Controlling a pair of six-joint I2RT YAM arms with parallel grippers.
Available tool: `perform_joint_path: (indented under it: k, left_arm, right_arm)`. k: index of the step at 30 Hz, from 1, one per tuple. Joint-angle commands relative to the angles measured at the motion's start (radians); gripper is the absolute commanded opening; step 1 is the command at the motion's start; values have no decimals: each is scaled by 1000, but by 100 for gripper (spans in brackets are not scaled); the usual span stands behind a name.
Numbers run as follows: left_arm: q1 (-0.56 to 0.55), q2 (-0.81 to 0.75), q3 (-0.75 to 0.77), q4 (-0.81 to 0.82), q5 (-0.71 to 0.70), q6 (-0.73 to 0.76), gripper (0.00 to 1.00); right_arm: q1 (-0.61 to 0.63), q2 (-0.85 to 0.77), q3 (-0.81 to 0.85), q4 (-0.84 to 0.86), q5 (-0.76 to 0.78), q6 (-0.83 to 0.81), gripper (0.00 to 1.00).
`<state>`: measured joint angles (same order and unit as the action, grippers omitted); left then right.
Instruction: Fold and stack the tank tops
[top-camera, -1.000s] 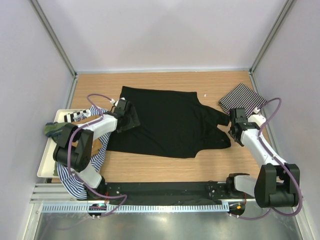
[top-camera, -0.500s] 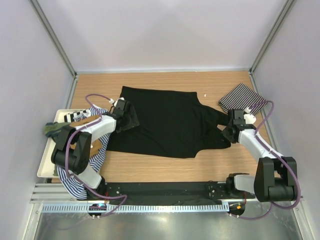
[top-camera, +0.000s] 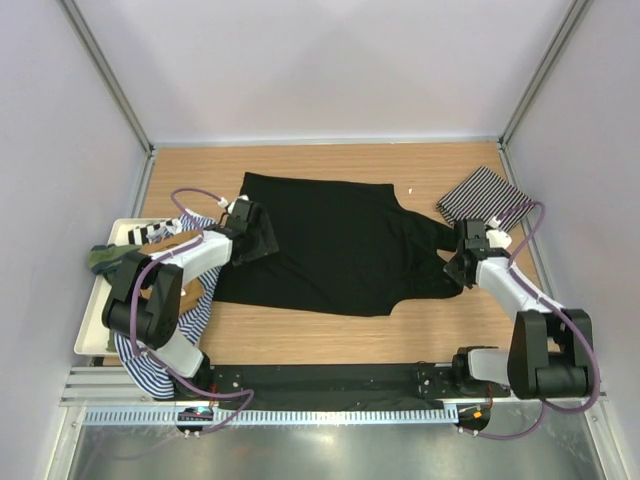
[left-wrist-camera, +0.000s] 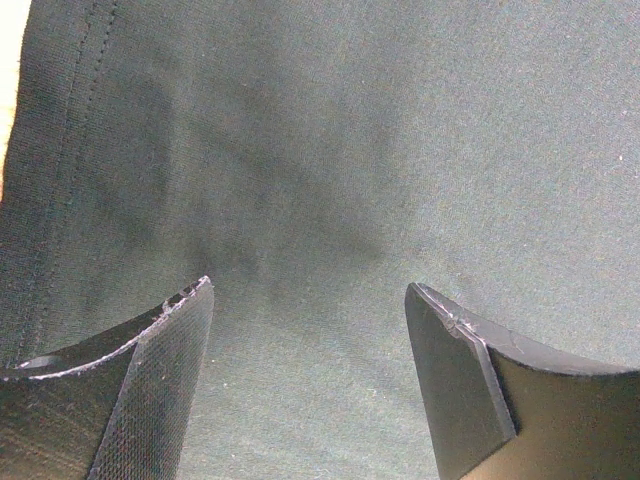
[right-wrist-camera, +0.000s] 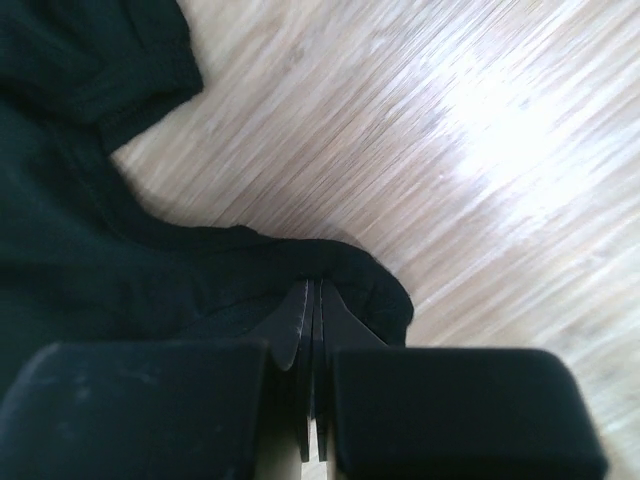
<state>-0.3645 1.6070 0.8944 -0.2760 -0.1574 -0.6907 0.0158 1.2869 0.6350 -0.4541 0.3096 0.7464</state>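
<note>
Seen from above, the black tank top (top-camera: 340, 245) lies spread nearly flat across the middle of the wooden table (top-camera: 330, 335). It is a matt, finely knitted sheet with a straight stitched hem at the left and two rounded strap loops at the right. In the left wrist view we see the left gripper (left-wrist-camera: 310, 300) with its two dark, wedge-shaped fingers (left-wrist-camera: 165, 385) standing wide apart and holding nothing. It is poised over the cloth just inside the left hem, and we cannot tell whether the tips touch the fabric. The right gripper (right-wrist-camera: 315, 300) is at the near right strap. Its flat fingers are pressed fully together on the rolled edge of that strap, which bulges in a soft fold around the tips, with pale, streaky wood grain beyond. At the far right of the table a finely black-and-white striped tank top (top-camera: 485, 197) rests as a folded, slightly skewed rectangle, apart from the black one. On the left, a white rectangular tray (top-camera: 90, 330) holds a loose heap of further tops: a crumpled green top (top-camera: 100, 258), a tan top (top-camera: 170, 290) and a blue-and-white striped top (top-camera: 140, 365) that spills over the tray's near edge.
</note>
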Motion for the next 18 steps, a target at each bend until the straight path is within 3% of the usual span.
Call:
perform_joint_path:
  k: [1, 10, 18]
  left_arm:
    - [-1, -45, -5, 4, -24, 17, 78]
    - [-1, 2, 11, -3, -10, 17, 79]
    - [1, 4, 9, -6, -31, 20, 80]
  right_arm:
    - [4, -110, 25, -50, 77, -12, 1]
    - [4, -235, -14, -147, 20, -2, 3]
    - [3, -313, -77, -192, 97, 131, 8]
